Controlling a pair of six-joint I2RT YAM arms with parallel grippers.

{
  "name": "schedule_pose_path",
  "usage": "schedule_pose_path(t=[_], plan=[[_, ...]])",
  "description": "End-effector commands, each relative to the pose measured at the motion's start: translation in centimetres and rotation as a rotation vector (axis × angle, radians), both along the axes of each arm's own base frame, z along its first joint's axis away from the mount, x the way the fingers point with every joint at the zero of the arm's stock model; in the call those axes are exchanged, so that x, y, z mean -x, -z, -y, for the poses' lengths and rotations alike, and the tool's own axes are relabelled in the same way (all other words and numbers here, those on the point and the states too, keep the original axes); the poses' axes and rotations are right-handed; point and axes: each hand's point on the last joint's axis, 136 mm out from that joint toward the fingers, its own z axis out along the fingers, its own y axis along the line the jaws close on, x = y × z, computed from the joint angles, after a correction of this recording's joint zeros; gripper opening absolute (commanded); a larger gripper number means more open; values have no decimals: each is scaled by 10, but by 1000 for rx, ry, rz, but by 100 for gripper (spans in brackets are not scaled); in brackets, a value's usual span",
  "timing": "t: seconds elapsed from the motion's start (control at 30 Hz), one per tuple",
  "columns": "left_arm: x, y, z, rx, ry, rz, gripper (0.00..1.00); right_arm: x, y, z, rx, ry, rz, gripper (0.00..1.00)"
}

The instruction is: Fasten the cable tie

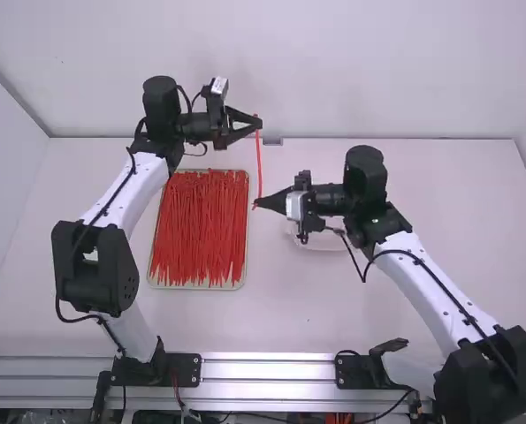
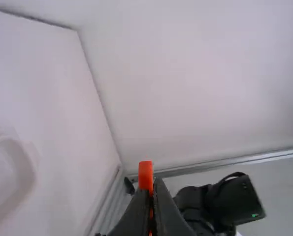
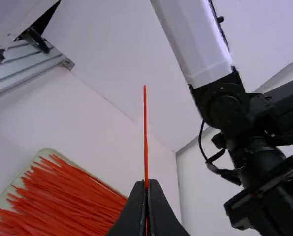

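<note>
1. High view: the cable tie [image 1: 258, 163] stands straight above the table [image 1: 439, 177], with the right gripper [image 1: 257, 205] at its bottom and the left gripper [image 1: 255, 117] at its top.
2. Left wrist view: the fingers [image 2: 134, 216] pinch the cable tie's short end, which could slip out.
3. Right wrist view: the fingers [image 3: 135, 206] pinch the thin tail, and bending it may twist it.

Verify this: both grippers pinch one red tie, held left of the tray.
Wrong side. The high view shows the tie just off the right edge of the tray, not left of it. The left gripper and right gripper do each pinch an end.
</note>
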Motion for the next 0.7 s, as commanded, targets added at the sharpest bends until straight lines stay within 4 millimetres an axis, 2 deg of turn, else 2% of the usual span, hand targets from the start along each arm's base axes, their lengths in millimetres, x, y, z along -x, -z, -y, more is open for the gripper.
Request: schedule_pose_path(t=[0.0, 0.17, 0.27, 0.3, 0.37, 0.47, 0.67], plan=[[-1, 1, 2, -20, -6, 103, 2, 0, -4, 0, -12, 6, -187, 0], [-2, -10, 2, -27, -6, 259, 2, -2, -27, -1, -70, 7, -282, 0], [-3, -22, -1, -31, -14, 421, 2, -18, -43, 0, -133, 97, -413, 0], [-3, -27, -2, -32, -17, 476, 2, -30, -46, 2, -168, 163, -497, 0], [-2, -35, -1, -36, -19, 588, 2, -52, -45, 5, -227, 284, -674, 0], [-1, -41, -2, -53, -26, 722, 2, -63, -38, 6, -248, 355, -783, 0], [0, -43, -2, -96, -29, 939, 2, -62, -40, 6, -271, 340, -906, 0]])
